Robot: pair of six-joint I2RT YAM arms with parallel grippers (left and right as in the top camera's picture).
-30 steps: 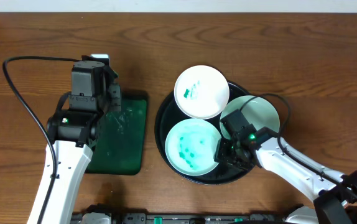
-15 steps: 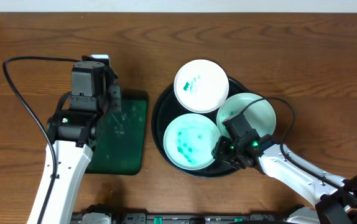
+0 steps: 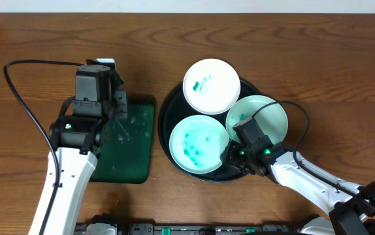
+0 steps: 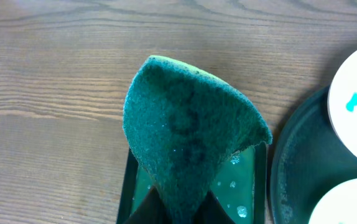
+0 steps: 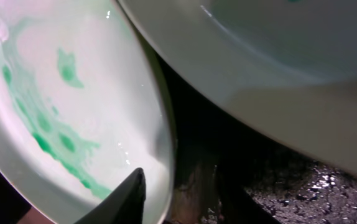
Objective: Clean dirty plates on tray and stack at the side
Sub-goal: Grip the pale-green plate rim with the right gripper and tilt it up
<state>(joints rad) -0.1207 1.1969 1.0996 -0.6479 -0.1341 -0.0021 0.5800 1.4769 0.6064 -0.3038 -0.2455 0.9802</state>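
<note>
On the round black tray [image 3: 166, 124] sit three white plates: a far plate [image 3: 211, 85] with teal marks, a right plate [image 3: 266, 111], and a near plate [image 3: 199, 144] smeared teal. The right gripper [image 3: 232, 156] is narrowed onto the near plate's right rim, one finger [image 5: 130, 198] on its inner face. The left gripper [image 4: 178, 208] is clamped on a green scouring pad [image 4: 188, 137] above the wet dark green tray [image 3: 135, 163] on the wooden table [image 3: 318, 52].

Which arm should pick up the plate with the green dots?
The right arm. The right hand sits at the rim of the dotted plate in the black tray. The left hand is away over the green tray, holding the sponge.
</note>
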